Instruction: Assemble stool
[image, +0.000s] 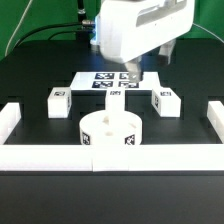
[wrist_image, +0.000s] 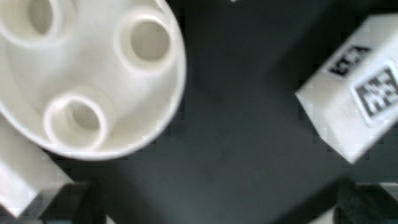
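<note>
The round white seat (image: 108, 132) with holes stands near the front rail. It also fills one side of the wrist view (wrist_image: 89, 70). Three tagged leg blocks lie behind it in a row: one at the exterior view's left (image: 57, 102), one in the middle (image: 115, 100), one at the right (image: 165, 102). My gripper (image: 131, 75) hangs above the table between the middle and right blocks. In the wrist view my gripper (wrist_image: 214, 205) is open with only dark table between its fingers. One leg block (wrist_image: 356, 95) shows beside it.
The marker board (image: 100, 80) lies flat behind the blocks. White border rails run along the left (image: 10, 120), the right (image: 213, 120) and the front (image: 110, 157). A corner of another white block (wrist_image: 22, 180) shows in the wrist view.
</note>
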